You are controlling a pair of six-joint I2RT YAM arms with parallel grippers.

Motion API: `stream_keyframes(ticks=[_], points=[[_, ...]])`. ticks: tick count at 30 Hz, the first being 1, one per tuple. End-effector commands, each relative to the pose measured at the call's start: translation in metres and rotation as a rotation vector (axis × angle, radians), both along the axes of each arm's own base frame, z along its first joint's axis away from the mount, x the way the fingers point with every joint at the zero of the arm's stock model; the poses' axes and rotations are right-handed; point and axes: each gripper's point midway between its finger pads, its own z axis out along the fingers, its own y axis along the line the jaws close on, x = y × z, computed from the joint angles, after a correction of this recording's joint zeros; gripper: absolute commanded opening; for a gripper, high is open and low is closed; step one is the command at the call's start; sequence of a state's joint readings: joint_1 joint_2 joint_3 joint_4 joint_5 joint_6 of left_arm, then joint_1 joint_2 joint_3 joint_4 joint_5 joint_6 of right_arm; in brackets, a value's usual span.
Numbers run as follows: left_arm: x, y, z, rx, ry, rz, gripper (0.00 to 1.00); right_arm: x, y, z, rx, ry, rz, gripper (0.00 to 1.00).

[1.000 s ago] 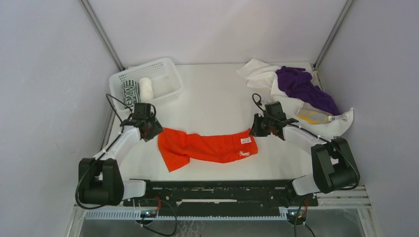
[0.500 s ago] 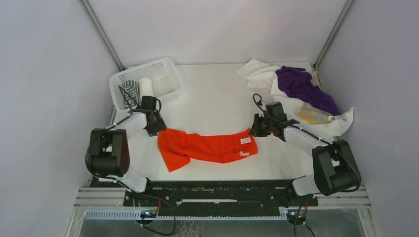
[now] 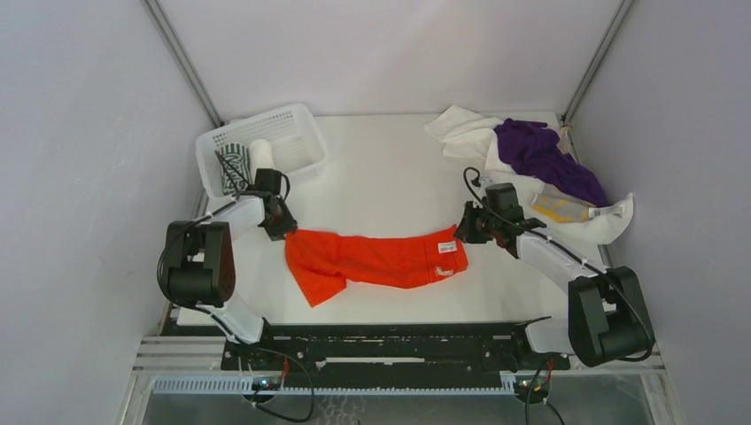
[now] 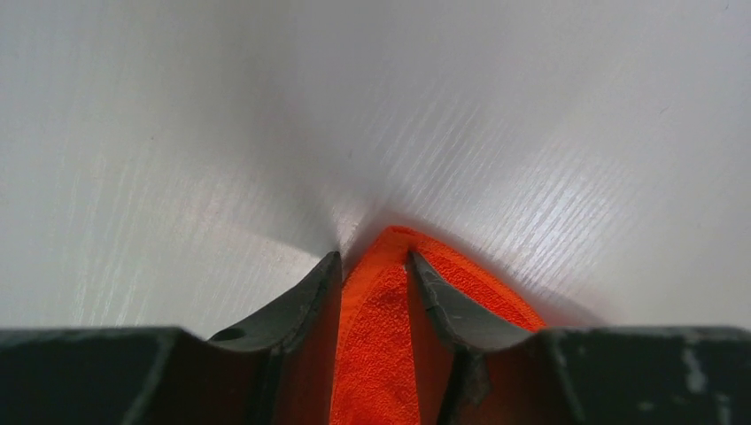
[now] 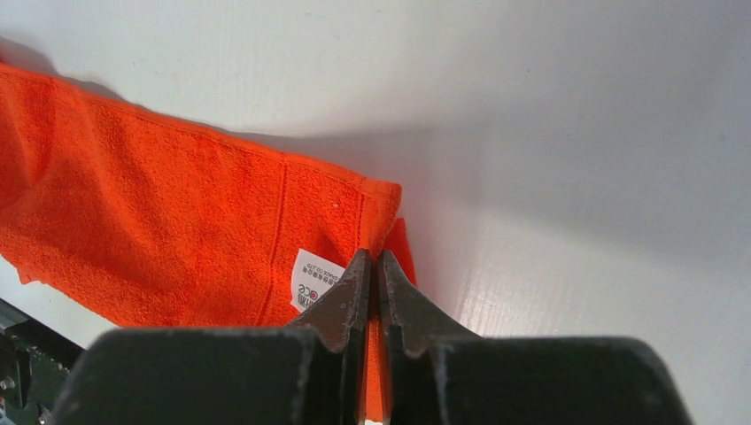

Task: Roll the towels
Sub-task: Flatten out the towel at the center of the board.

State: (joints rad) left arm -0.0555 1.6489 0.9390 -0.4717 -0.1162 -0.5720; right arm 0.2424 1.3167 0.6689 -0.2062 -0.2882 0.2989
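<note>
A soft orange-red cloth towel (image 3: 372, 259) is lying stretched as a long band across the near middle of the white table (image 3: 390, 186), running left to right. Its left end is spreading wider and bunching into folds, one flap pointing toward the near edge. Its right end is lying flatter, showing a stitched hem and a small white label (image 3: 445, 247). The left gripper (image 3: 282, 221) is closing around the far-left corner, its jaws narrow, with terry cloth rising in a peak and filling the gap. The right gripper (image 5: 372, 261) is pinching the far-right corner, jaws almost together. A crumpled purple towel (image 3: 540, 155) is lying near the far right corner
</note>
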Motion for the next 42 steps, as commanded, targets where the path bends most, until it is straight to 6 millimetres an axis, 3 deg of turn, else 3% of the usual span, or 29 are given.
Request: stream_keyframes(ticks=[1,6,9,13,19,23,27,32,36,39,42], points=[[0.013,-0.005,0.007,-0.035,-0.027,-0.029,0.31,0.010,-0.006,0.013,-0.004,-0.069,-0.030,0.01],[0.014,-0.009,0.011,-0.059,-0.039,-0.047,0.04,0.013,-0.012,0.020,-0.008,-0.090,-0.055,0.01],[0.021,-0.006,0.035,-0.057,-0.113,-0.049,0.00,0.017,-0.016,0.036,0.001,-0.139,-0.068,0.01],[0.031,-0.001,0.098,-0.016,-0.280,-0.086,0.00,0.027,-0.029,0.074,-0.014,-0.253,-0.106,0.00],[0.028,0.001,0.220,0.041,-0.600,-0.165,0.00,0.033,-0.037,0.164,-0.003,-0.497,-0.129,0.00],[0.000,0.005,0.284,0.092,-0.782,-0.197,0.00,0.016,-0.045,0.227,0.004,-0.684,-0.143,0.00],[-0.042,0.009,0.326,0.130,-0.936,-0.196,0.00,-0.014,-0.050,0.267,0.005,-0.831,-0.119,0.00],[-0.089,0.008,0.338,0.112,-1.023,-0.187,0.00,-0.057,-0.052,0.286,0.000,-0.929,-0.065,0.00],[-0.113,0.006,0.333,0.090,-1.033,-0.183,0.00,-0.081,-0.054,0.283,-0.002,-0.930,-0.046,0.00],[-0.116,0.004,0.320,0.065,-0.997,-0.180,0.00,-0.083,-0.053,0.272,0.003,-0.895,-0.042,0.01],[-0.100,0.000,0.291,0.030,-0.915,-0.171,0.00,-0.071,-0.051,0.248,0.009,-0.814,-0.059,0.01]])
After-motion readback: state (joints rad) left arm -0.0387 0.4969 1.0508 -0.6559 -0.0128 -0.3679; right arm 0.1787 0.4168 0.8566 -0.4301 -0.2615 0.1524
